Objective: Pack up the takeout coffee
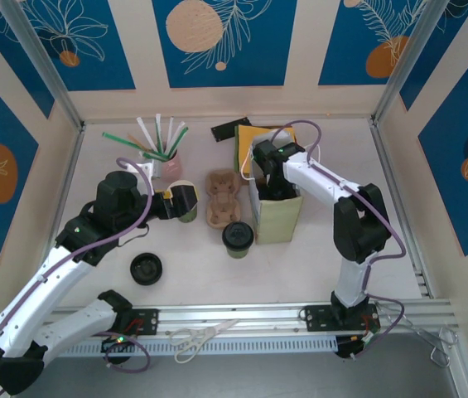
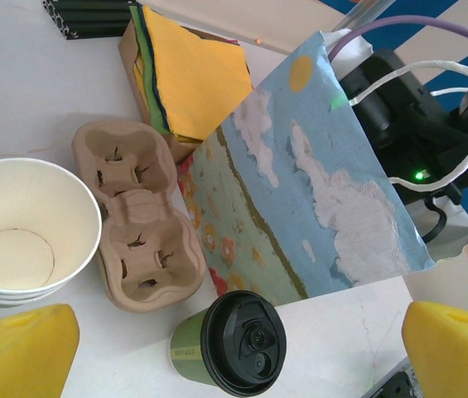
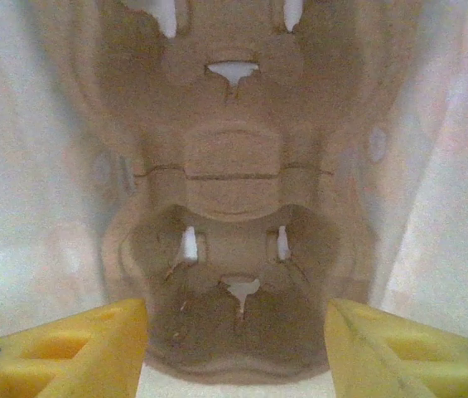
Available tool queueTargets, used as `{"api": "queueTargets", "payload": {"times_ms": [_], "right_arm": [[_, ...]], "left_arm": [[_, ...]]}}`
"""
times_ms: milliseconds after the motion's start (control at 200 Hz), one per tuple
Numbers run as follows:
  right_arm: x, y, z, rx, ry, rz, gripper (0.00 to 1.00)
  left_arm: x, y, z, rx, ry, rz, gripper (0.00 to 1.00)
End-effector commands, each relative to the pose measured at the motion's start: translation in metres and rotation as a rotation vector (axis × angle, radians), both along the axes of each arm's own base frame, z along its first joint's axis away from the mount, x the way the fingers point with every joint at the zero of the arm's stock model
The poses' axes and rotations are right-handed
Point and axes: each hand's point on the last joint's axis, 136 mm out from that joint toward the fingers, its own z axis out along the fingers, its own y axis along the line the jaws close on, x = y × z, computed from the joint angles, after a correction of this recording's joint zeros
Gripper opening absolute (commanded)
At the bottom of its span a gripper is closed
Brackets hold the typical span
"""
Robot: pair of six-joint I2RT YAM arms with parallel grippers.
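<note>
The takeout coffee (image 1: 238, 238), a green cup with a black lid (image 2: 238, 342), stands on the table just left of the paper bag (image 1: 279, 217). My left gripper (image 1: 180, 199) hovers left of it, fingers wide open and holding nothing; in the left wrist view the lidded cup sits ahead between the yellow fingers (image 2: 18, 352). My right gripper (image 1: 273, 184) reaches down into the bag. In the right wrist view it (image 3: 235, 340) is open, its fingers apart over one end of a cardboard cup carrier (image 3: 234, 207) lying on the bag's bottom.
A second cardboard carrier (image 1: 223, 197) lies between the arms. A lidless green cup (image 1: 187, 209) stands by the left gripper. A loose black lid (image 1: 146, 268) lies near left. Straws in a cup (image 1: 159, 153), napkins (image 1: 254, 137) and scissors (image 1: 205, 336) are around.
</note>
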Motion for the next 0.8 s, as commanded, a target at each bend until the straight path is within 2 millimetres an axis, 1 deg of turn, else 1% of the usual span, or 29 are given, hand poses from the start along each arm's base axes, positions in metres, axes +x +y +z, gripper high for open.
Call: {"api": "queueTargets", "payload": {"times_ms": [0,220,500,675,795], "right_arm": [[0.002,-0.002,0.027,0.015,-0.039,-0.025,0.59],[0.007,-0.002,0.052,0.026,-0.079,-0.037,0.6],[0.008,0.0,0.084,0.06,-0.111,-0.057,0.6],[0.009,-0.001,0.1,0.079,-0.133,-0.069,0.6],[0.008,-0.003,0.103,0.086,-0.141,-0.078,0.6]], "left_arm": [[-0.001,0.002,0.005,-0.014,-0.005,0.006,1.0],[-0.001,0.0,0.005,-0.017,-0.002,0.002,1.0],[0.0,-0.012,0.005,-0.021,0.009,-0.059,1.0],[-0.001,-0.022,0.007,-0.017,0.007,-0.113,1.0],[-0.001,-0.026,0.009,-0.02,0.002,-0.13,1.0]]}}
